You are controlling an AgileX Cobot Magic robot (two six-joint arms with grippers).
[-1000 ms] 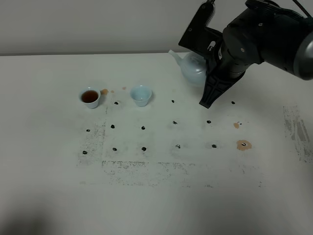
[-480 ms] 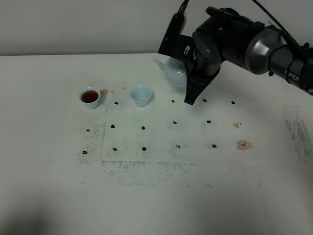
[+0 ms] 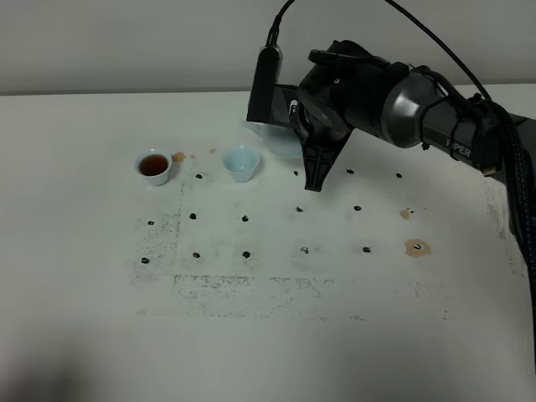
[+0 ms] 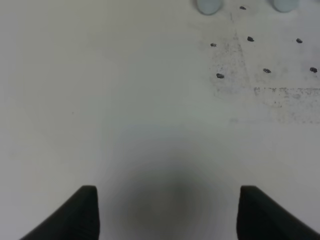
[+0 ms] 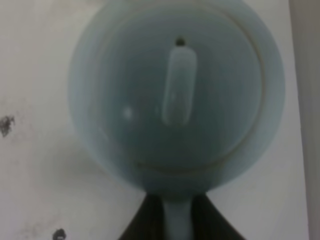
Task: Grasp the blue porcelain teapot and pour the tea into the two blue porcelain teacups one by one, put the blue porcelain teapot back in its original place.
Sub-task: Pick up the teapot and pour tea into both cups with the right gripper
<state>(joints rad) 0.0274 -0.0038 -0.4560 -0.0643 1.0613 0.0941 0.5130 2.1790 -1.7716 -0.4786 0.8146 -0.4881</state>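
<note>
Surface: white table (image 3: 84,293), worn and speckled, with a plain pale wall (image 3: 126,42) behind it.
Right gripper: the right gripper (image 3: 314,177) was pinched on the loop handle (image 5: 176,225) of the blue porcelain teapot (image 3: 276,141); in the wrist view its dark fingers (image 5: 142,225) pressed against both sides of that handle.
Teapot: in the wrist view the round pale body (image 5: 175,95) filled most of the picture, its lid knob (image 5: 180,85) facing the camera. From the high camera only a sliver of it showed beside the arm's black wrist housing, just beside the empty teacup (image 3: 241,162) on that cup's right. Whether it touched the table could not be told.
Empty teacup: upright on the table, no liquid visible inside.
Filled teacup: the second teacup (image 3: 154,167) stood upright further left, apart from the first, holding reddish-brown tea (image 3: 153,164).
Spills: a small brown splash (image 3: 178,157) lay just beside the filled teacup; larger brown stains (image 3: 416,247) sat well apart on the right side.
Marks: rows of small black marks (image 3: 245,219) dotted the middle of the table.
Left gripper: the left gripper (image 4: 170,215) had its jaws spread wide over bare table, gripping nothing; both teacup bases sat at the far edge of its wrist view.
</note>
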